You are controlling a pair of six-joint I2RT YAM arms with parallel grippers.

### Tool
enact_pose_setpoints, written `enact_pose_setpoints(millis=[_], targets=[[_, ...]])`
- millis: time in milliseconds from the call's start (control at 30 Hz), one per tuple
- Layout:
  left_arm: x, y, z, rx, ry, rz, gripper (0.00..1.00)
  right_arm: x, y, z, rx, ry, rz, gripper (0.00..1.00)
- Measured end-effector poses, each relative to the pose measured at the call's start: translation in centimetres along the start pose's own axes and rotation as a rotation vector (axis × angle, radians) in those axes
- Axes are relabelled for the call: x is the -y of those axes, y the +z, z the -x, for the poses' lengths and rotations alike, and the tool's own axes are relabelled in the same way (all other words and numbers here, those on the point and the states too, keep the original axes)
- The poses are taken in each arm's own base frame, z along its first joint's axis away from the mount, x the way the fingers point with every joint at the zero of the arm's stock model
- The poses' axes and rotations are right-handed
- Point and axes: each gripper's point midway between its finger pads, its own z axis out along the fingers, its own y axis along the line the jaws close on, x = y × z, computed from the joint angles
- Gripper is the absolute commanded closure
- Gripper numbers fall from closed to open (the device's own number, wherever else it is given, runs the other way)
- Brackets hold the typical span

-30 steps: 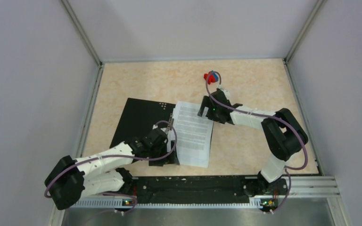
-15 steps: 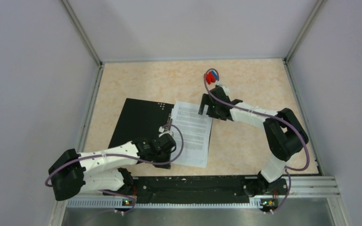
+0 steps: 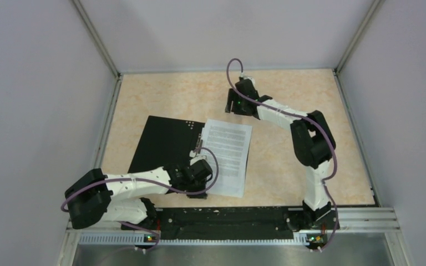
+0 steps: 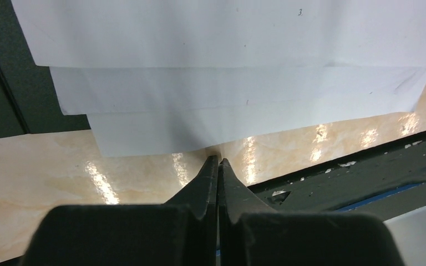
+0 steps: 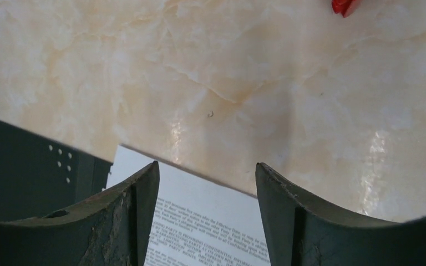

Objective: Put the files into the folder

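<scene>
Two changes: the left fingers (image 4: 208,185) have snapped closed at the near edge of the files (image 3: 227,155) — whether a sheet is pinched is unclear — and the right arm has swung away to the far worktop (image 3: 161,94), right fingers (image 5: 138,221) parted and empty. The files lie on the open folder's (image 3: 166,141) right half, sticking out a little past its near edge. The left arm reaches low and forward.

White files (image 3: 226,157) printed in black; black folder (image 3: 163,143); beige marbled table (image 3: 172,94).
</scene>
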Motion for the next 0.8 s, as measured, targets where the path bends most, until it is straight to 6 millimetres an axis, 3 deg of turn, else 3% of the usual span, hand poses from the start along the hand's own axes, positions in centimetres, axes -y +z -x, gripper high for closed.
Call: enact_pose_setpoints(millis=[133, 267, 433, 600, 800], targets=[[0.3, 0.2, 0.4, 0.019, -0.027, -0.004, 1.00, 0.4, 3.4, -1.9, -0.062, -0.016, -0.014, 0.40], [0.3, 0.3, 0.5, 0.028, -0.038, 0.002, 1.00, 0.4, 5.2, -2.8, -0.091, -0.024, -0.009, 0.40], [0.5, 0.4, 0.9, 0.042, -0.056, 0.010, 1.00, -0.3, 5.2, -2.9, -0.096, -0.024, 0.009, 0.40], [0.5, 0.6, 1.7, 0.074, -0.064, 0.030, 1.00, -1.4, 5.0, -4.4, -0.097, -0.026, 0.042, 0.40], [0.1, 0.8, 3.0, 0.132, -0.071, 0.066, 1.00, -2.6, 3.3, -6.5, -0.107, -0.012, 0.088, 0.40]])
